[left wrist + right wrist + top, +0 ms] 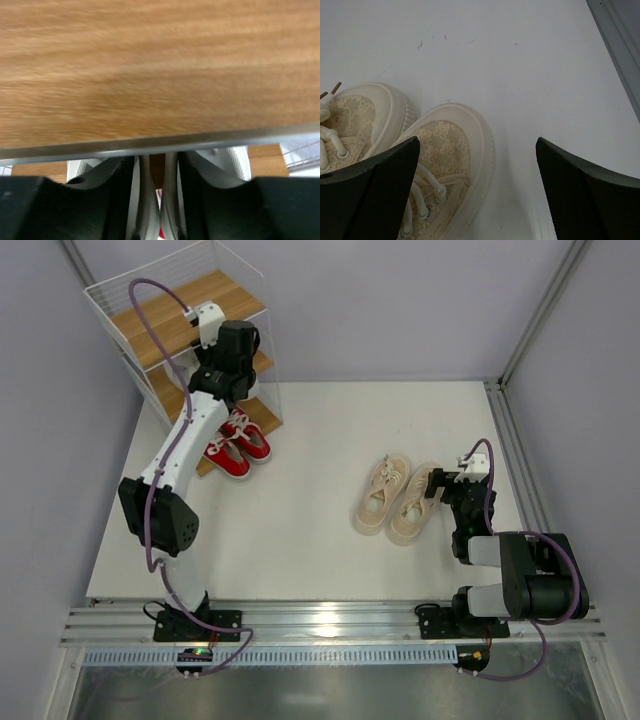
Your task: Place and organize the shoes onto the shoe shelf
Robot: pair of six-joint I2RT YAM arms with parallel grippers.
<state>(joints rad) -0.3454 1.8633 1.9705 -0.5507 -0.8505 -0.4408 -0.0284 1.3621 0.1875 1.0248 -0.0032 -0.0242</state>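
Plain white table (300, 540), lilac walls, nothing fancy. Mid-placement on the white pair (220, 157) right now: pinched side by side in the left gripper (162, 210), one finger inside each shoe, up inside the shelf (225, 295) just under the edge of a wooden board (150, 75). Can't say for sure which tier from the wrist view; going by the overhead, probably the middle one. Hidden under the arm in that overhead, by the way.

Red pair (238, 445) already parked side by side at the foot of the shelf, on or at the front edge of the bottom board, hard to call which. Beige pair (395, 498) not yet shelved, out on the table well to the right of the shelf. Right gripper (477, 150) spread wide open just right of that pair, gripping nothing, one finger right by the nearer shoe.

Next up, at a guess: slide the white pair further in, set it down level, then let go and back out without clipping the wire frame or the red pair below. After that, the beige pair.
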